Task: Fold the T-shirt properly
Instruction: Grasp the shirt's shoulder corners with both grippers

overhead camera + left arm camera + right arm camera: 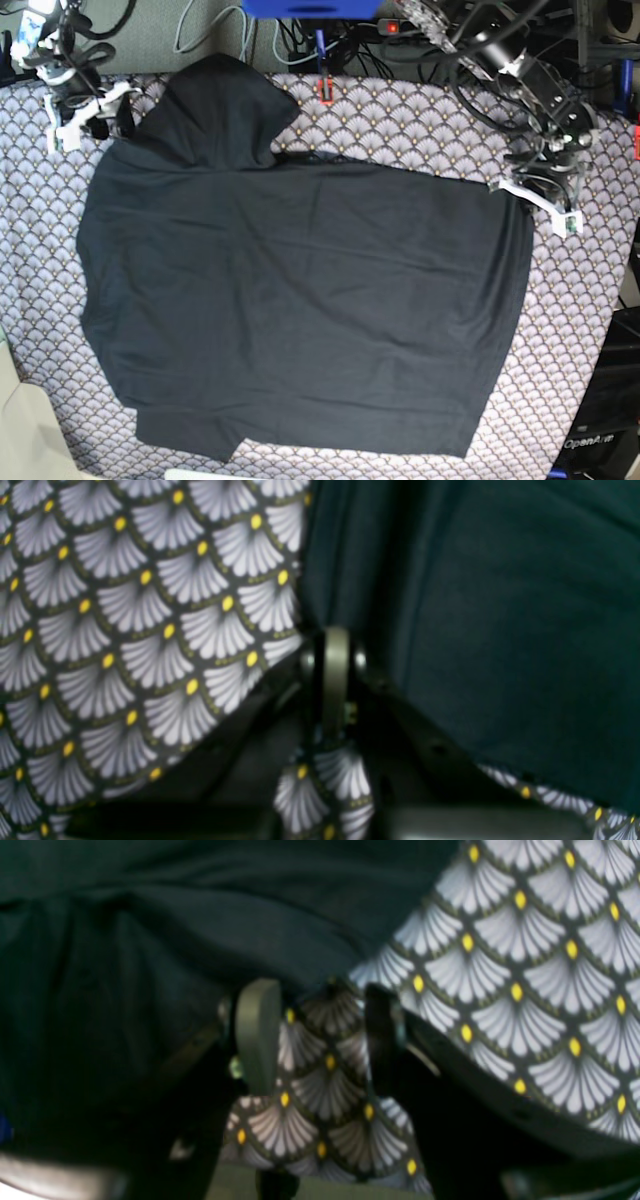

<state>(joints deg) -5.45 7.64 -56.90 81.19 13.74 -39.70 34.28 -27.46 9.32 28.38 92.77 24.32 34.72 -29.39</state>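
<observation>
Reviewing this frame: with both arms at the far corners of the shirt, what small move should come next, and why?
Probably close the right gripper first. Its fingers stand apart at the T-shirt edge with only tablecloth between them, so it likely has to nudge onto the fabric. The left gripper looks shut at its own corner, so lifting now would raise one side only.

Both arms are mostly black jointed metal with loops of black cable hanging off them, and each one ends in a white plastic bracket piece, the left black-and-white gripper (535,195) carrying a little green-dotted tab at its tip and the right black-and-white gripper (85,115) looking like the same kit. Up close in the wrist views the fingers (258,1032) are flat, rounded, olive-grey pads on black backing, with a small silver screw head either side at the tip. Pretty blurry otherwise, so finer markings aren't readable.
</observation>
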